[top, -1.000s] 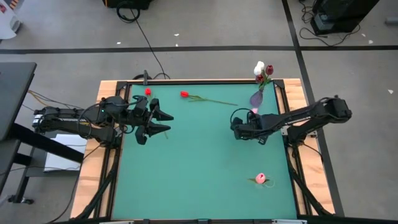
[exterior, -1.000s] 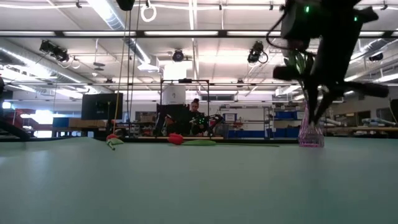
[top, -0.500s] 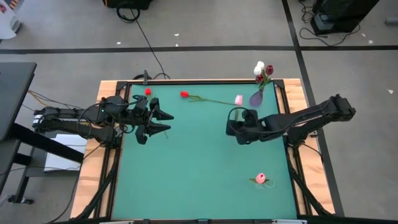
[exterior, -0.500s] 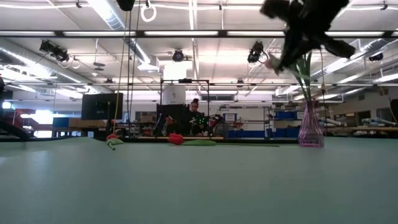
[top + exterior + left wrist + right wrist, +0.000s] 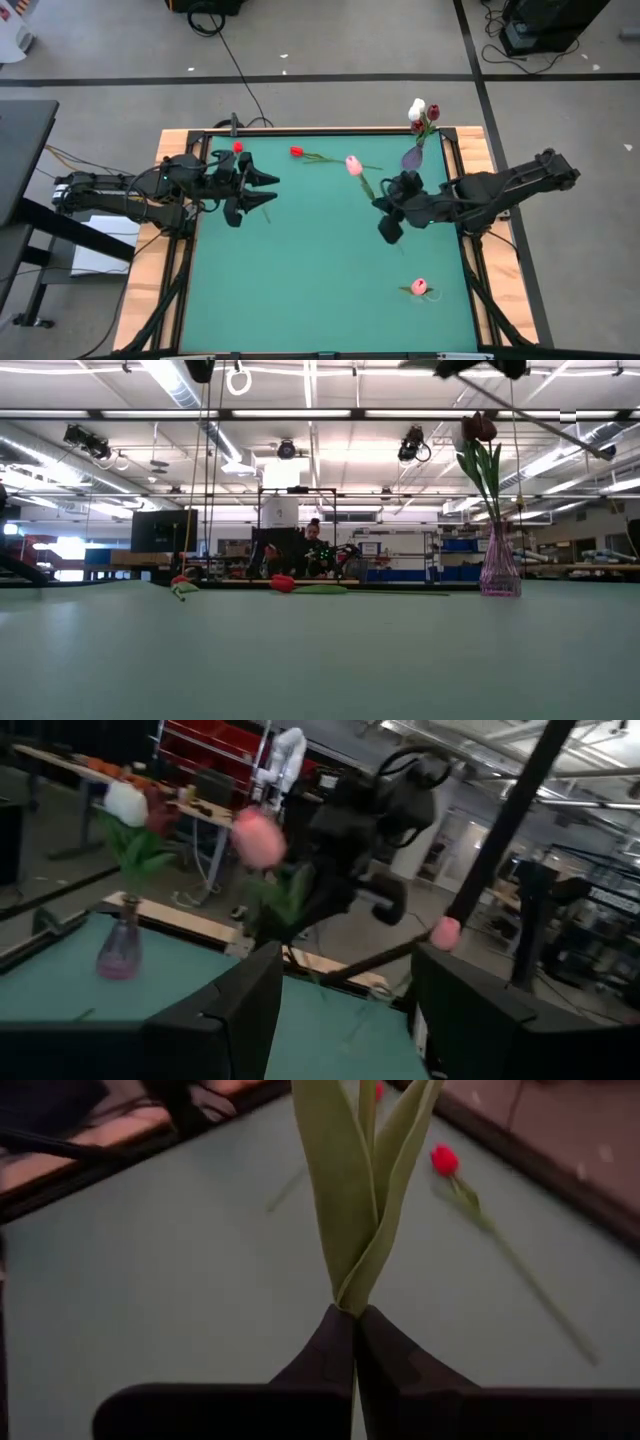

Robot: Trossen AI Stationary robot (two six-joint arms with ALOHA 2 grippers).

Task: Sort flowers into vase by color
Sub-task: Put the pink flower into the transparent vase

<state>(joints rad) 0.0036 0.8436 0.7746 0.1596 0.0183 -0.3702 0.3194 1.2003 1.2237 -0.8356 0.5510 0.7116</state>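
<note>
My right arm reaches in from the table's right side, elbow out past the edge, and carries my right gripper (image 5: 392, 212) raised over the right half of the mat. Its fingers (image 5: 335, 1355) are pressed tight together, pinching the stem of a pink tulip (image 5: 353, 165). My left arm reaches in high from the left edge, and my left gripper (image 5: 255, 189) points inward with its fingers (image 5: 235, 1010) partly open, holding nothing.

Flat green table mat (image 5: 320, 270): matt, smooth, cloth-like. Pale wooden table frame (image 5: 150, 270): unvarnished, dull. Small clear pinkish vase (image 5: 499, 570): glossy, glass-like. Dark right gripper fingers (image 5: 330, 1355): matt plastic. Long green tulip leaves (image 5: 350, 1190): smooth, waxy, artificial.
</note>
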